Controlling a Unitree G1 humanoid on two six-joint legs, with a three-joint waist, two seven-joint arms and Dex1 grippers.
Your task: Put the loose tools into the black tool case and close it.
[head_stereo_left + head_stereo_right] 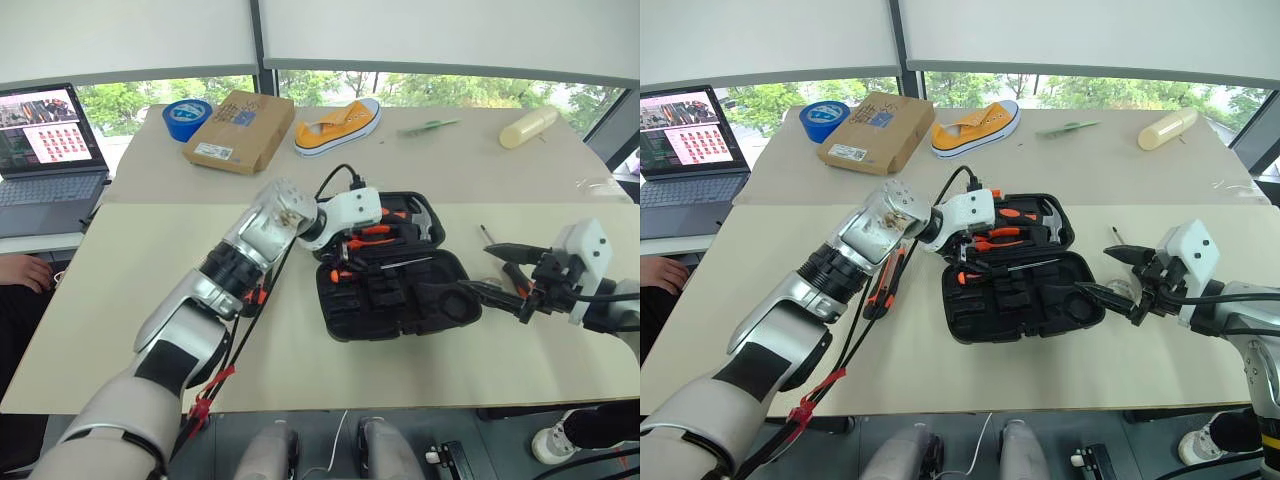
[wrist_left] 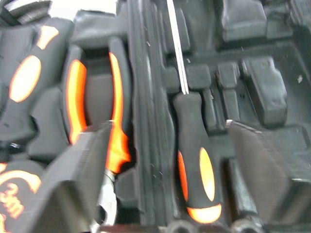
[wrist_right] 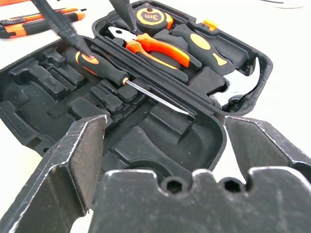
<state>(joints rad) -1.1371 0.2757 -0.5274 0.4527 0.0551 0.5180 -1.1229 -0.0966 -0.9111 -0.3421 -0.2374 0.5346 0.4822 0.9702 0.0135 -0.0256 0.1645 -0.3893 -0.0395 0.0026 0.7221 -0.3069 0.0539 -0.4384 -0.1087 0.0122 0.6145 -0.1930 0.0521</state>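
Note:
The black tool case (image 1: 400, 305) lies open in the middle of the table. One orange-and-black screwdriver (image 3: 104, 68) rests across its near half, beside the hinge. My left gripper (image 1: 348, 256) hangs open just above that screwdriver's handle (image 2: 197, 160), with a gap on each side. To the case's right, my right gripper (image 1: 478, 266) stands open and holds nothing, its fingers (image 3: 77, 155) facing the case's corner. A black-and-orange utility knife (image 1: 885, 285) lies on the table left of the case, under my left arm. Another screwdriver (image 1: 512, 278) lies behind my right gripper.
Orange-handled pliers (image 3: 155, 46), a hammer and a tape measure sit in the case's far half. At the back of the table are a cardboard box (image 1: 238, 130), a blue tape roll (image 1: 186, 118), a yellow shoe (image 1: 338, 125) and a cream bottle (image 1: 528, 126). A laptop (image 1: 45, 150) and a person's hand (image 1: 25, 270) are at the left.

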